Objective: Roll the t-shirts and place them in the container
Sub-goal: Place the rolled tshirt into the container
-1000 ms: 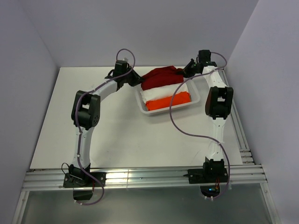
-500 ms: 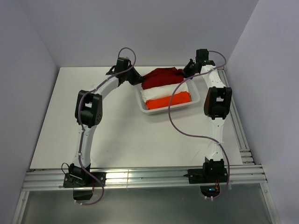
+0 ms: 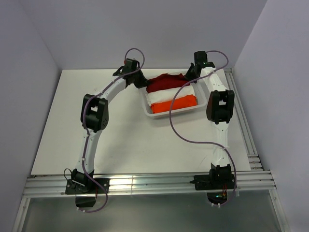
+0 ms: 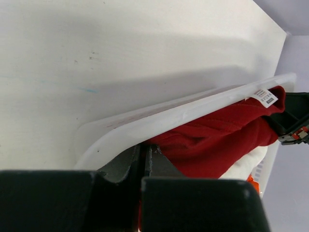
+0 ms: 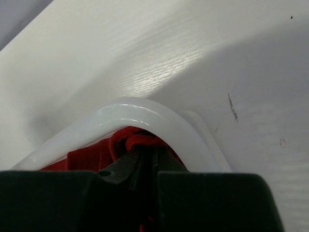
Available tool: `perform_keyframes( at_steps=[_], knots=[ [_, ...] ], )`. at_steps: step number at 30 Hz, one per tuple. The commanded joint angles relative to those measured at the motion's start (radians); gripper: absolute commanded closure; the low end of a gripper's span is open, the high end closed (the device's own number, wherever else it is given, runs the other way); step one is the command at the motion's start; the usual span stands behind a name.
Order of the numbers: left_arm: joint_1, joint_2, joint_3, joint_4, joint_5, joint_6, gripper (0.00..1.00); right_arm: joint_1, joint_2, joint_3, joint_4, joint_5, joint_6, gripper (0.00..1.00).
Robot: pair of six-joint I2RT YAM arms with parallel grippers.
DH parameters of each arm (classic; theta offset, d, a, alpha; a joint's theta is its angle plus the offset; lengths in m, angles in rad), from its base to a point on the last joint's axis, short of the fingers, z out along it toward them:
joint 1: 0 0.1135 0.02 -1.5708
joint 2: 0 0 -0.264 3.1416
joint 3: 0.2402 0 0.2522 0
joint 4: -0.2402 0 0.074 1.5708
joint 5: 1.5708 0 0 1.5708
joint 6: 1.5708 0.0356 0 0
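White table (image 3: 120, 135) — tray (image 3: 155, 115): orange bundle (image 3: 177, 103), white bundle (image 3: 166, 94), crimson t-shirt (image 3: 164, 83) — both jaws tight on it.

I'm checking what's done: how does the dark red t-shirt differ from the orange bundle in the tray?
The red t-shirt is dark crimson, the orange bundle bright orange. The red t-shirt lies rumpled at the far side of the white tray; the orange bundle sits compact at the near side. The left gripper and right gripper are shut on the red t-shirt; neither holds the orange bundle. Both lie in that tray.
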Motion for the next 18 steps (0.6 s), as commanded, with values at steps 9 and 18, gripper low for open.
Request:
perform_keyframes(
  at_steps=[9,18],
  knots=[
    [0.019,0.152,-0.082,-0.339,-0.192,0.095,1.00,-0.027,0.037,0.034,-0.110,0.154,-0.054,0.93],
    [0.022,0.043,-0.073,-0.310,-0.187,0.118,0.75,-0.050,-0.081,0.038,-0.033,0.060,-0.019,0.61]
  ],
)
